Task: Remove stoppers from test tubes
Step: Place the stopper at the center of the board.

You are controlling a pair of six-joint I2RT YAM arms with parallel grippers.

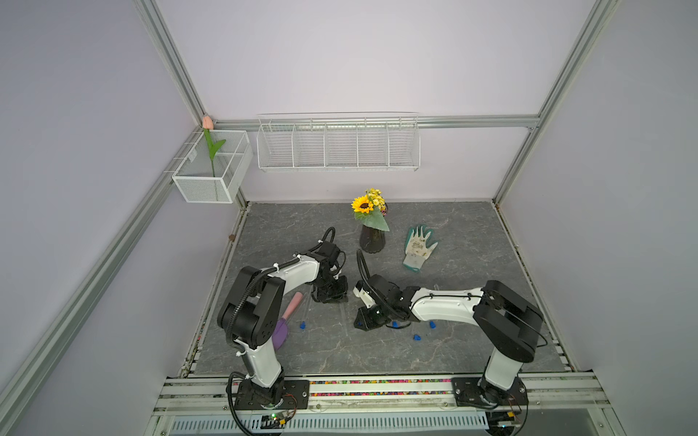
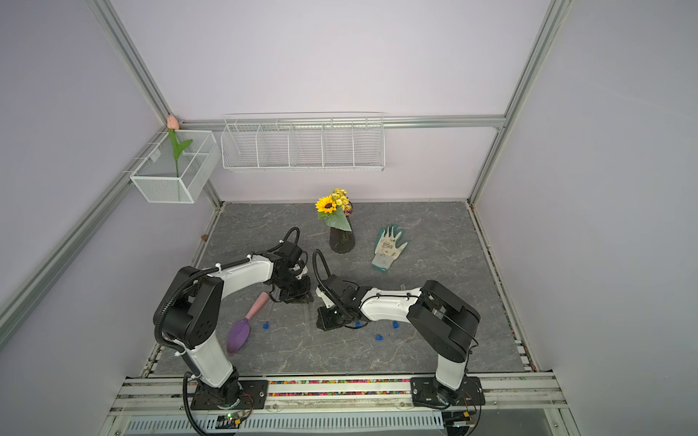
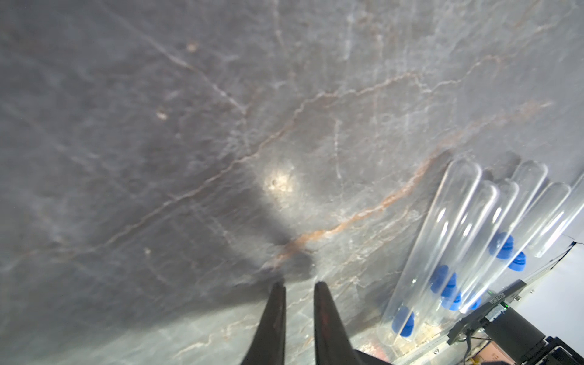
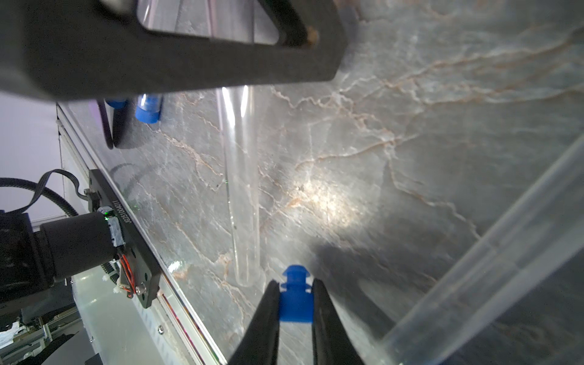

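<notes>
- Two hands work low and close together over the middle of the grey marbled bench.
- The right hand is clamped on a blue stopper. It sits between the two black fingers, with its narrow end poking out past the tips, just above the bench.
- The left hand is closed down to a thin slit between its fingertips, close over bare bench.
- In the left wrist view a bunch of clear test tubes lies side by side near the bench edge, rounded ends pointing one way and blue plugs in their mouths.
- A single clear tube lies flat on the bench, its end just beside the held stopper.
- A blurred tube crosses close to the right wrist camera; I cannot tell what carries it.
- Three stoppers sit in the mouths of tubes beside the right arm.
- Another plug lies near the purple scoop.
- Farther back stand a dark vase of flowers and a glove, well apart from both hands.
</notes>
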